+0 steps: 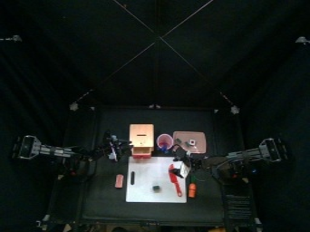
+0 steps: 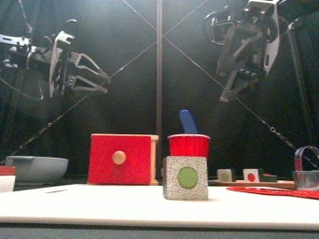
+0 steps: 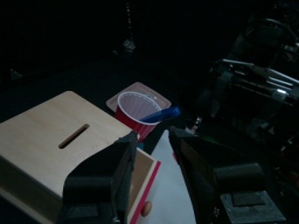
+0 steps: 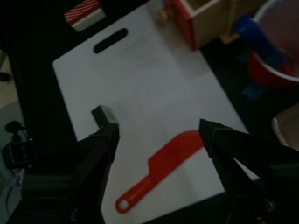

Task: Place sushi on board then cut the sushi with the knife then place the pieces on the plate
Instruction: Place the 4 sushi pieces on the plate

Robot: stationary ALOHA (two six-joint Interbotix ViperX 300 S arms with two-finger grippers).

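One sushi piece [image 2: 187, 177], speckled with a green centre, stands on the white cutting board [image 1: 148, 172]; from above the sushi piece [image 1: 155, 188] is a small dark block. A red knife [image 1: 177, 184] lies flat on the board's right part, also the red knife [image 4: 163, 171]. The blue knife [image 2: 188, 121] stands in the red cup [image 2: 188, 147]. The pink tray [image 1: 190, 140] lies at the back right. My left gripper [image 3: 155, 149] hangs open just left of the wooden box [image 3: 70, 144]. My right gripper [image 4: 162, 131] hangs open and empty above the board, high over the knife.
Behind the board stands the wooden box [image 1: 141, 144] with its red drawer front [image 2: 122, 160]. A blue-grey bowl [image 2: 35, 168] sits at the left, a metal cutter [image 2: 307, 157] at the right. A red-and-white toy [image 1: 119, 181] lies left of the board, an orange toy [image 1: 191, 190] to its right.
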